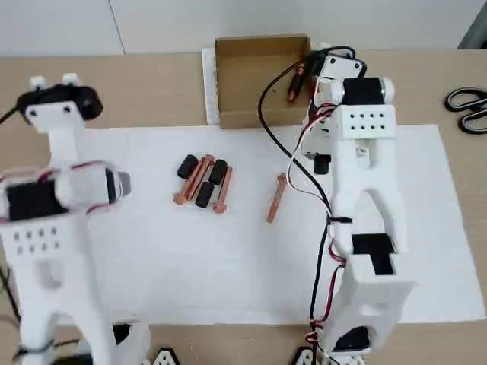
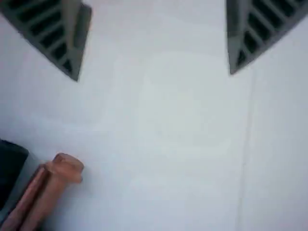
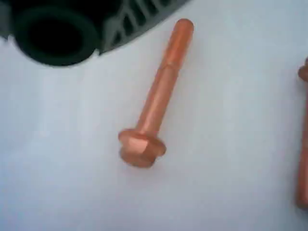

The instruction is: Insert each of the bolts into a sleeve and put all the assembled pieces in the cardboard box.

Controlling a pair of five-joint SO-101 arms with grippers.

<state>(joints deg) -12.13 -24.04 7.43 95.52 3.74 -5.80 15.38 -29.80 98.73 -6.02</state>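
A loose copper bolt (image 1: 275,198) (image 3: 153,96) lies alone on the white paper (image 1: 251,258). Off to its side, my right gripper (image 1: 320,163) is shut on a black sleeve (image 3: 54,33), which I see end-on with its bore open. A cluster of several bolts and black sleeves (image 1: 202,182) lies left of centre. My left gripper (image 2: 154,74) hangs open over bare paper beside that cluster, near a bolt head (image 2: 66,167) and a sleeve (image 2: 9,173). The cardboard box (image 1: 228,76) at the back holds one assembled piece (image 1: 293,85).
Scissors (image 1: 468,109) lie at the far right of the wooden table. Black and red cables (image 1: 289,144) hang from the right arm across the paper, near the box's front wall. Another bolt (image 3: 303,144) lies at the edge of the right wrist view.
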